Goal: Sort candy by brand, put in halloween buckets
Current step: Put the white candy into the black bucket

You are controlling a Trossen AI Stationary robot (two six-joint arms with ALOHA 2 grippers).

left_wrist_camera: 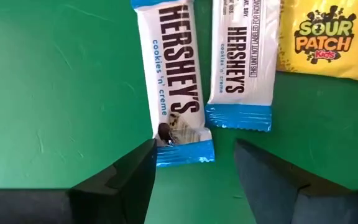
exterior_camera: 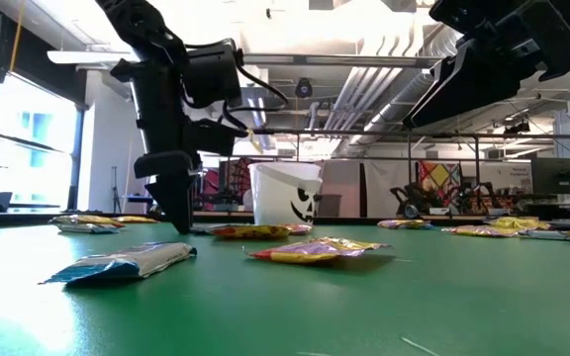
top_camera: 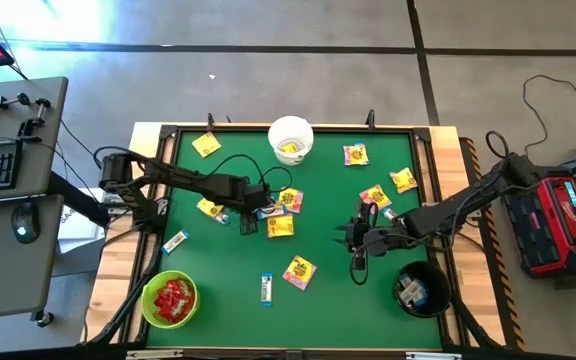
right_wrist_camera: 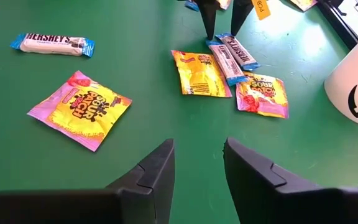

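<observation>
green table (top_camera: 318, 200), left claw (left_wrist_camera: 191, 168) apart over 2 hershey's bars (left_wrist_camera: 174, 74), right claw (right_wrist_camera: 197, 165) apart, empty, mid-table

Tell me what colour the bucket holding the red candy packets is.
Lime green bucket; its red packets show best in the high view.

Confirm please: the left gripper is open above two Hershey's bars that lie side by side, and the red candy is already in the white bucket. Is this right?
Not quite. The red candy sits in the lime green bucket, not the white bucket, as the high view shows. The rest holds: the left gripper is open above two Hershey's bars lying side by side.
</observation>
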